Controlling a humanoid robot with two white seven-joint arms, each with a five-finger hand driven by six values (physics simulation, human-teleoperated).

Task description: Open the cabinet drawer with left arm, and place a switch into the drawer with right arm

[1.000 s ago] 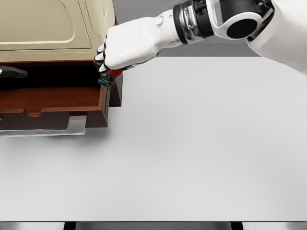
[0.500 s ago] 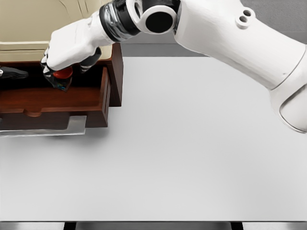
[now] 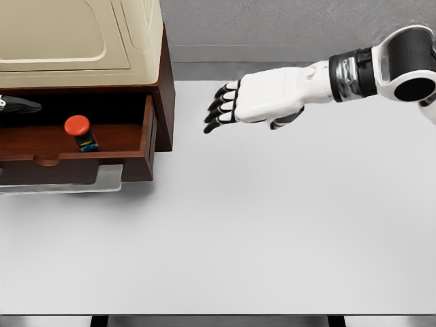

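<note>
Counter [image 3: 238,245], pale grey, fills the near and middle ground; its front edge runs along the bottom at 6 o'clock. Drawer [image 3: 75,146] at 9 o'clock, pulled out from the cabinet [image 3: 165,95], dark red-brown wood, with a pale metal handle [image 3: 75,180] across its front wall on the near side. Switch [image 3: 80,132] stands upright inside the drawer on its floor, red round cap on a dark body with small coloured marks, clear of the drawer's right wall and nothing touching it. Right hand [image 3: 238,105] at about 1 o'clock from centre, above the counter and to the right of the cabinet, well apart from the drawer and the switch; fingers [image 3: 221,109] stretched out and slightly fanned, dark tips pointing left toward the cabinet, holding nothing. Its white forearm and dark wrist ring lead off to the right edge at 2 o'clock. At the far left edge, level with the drawer opening, a dark pointed piece [image 3: 19,105] shows, too little of it visible to say what it is. Cabinet top at 11 o'clock carries a cream panel [image 3: 68,34] with moulded outlines. Grey wall [image 3: 286,27] behind, at 12 o'clock.
</note>
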